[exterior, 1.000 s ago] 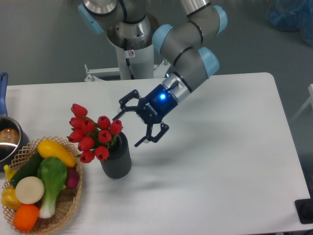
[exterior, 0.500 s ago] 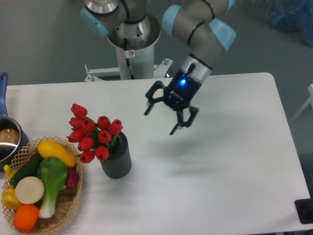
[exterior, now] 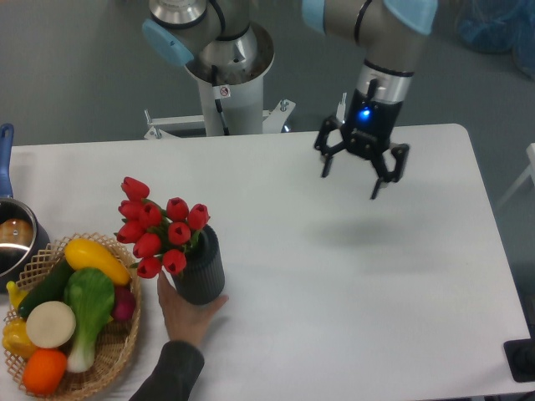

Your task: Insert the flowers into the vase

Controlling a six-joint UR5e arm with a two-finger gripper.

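flowers [exterior: 157, 225] seated in vase [exterior: 200, 270], red buds leaning out left of the mouth. vase upright on white counter [exterior: 351, 301], left of centre. claw [exterior: 360, 178] open and empty, fingers spread, raised above counter at upper right, well apart from vase. human hand [exterior: 185, 313] touching vase base from the front. wicker basket [exterior: 117, 338] of vegetables just left of vase; steel pot [exterior: 12, 238] at left edge.
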